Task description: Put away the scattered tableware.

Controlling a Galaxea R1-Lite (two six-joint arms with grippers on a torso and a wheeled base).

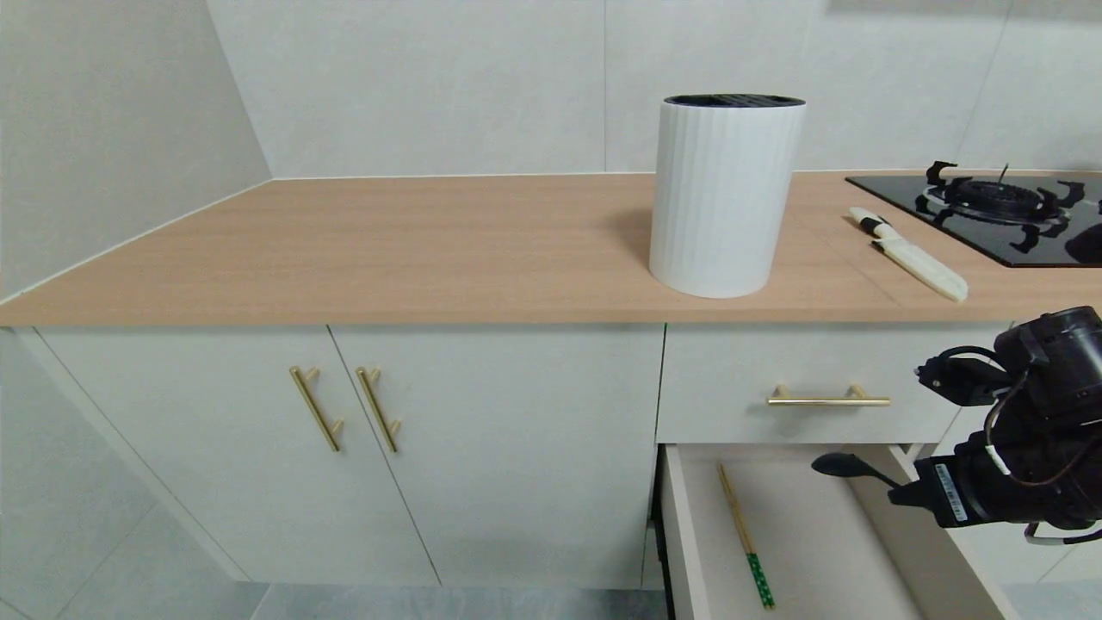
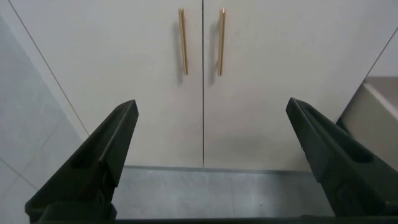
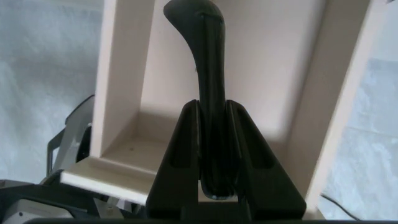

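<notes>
The right end effector (image 1: 900,492) is clenched on a black spoon (image 1: 839,466) above the open drawer (image 1: 676,517), where chopsticks (image 1: 746,538) lie; the left end effector (image 2: 211,118) hangs released. Next, I judge: lower the spoon and let go. A knife (image 1: 908,254) lies on the bench (image 1: 430,250).

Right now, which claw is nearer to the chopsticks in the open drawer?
Right. The right claw, shut on a black spoon, is over the open drawer, beside the chopsticks; the left claw, open, faces the double cabinet doors further left.
</notes>
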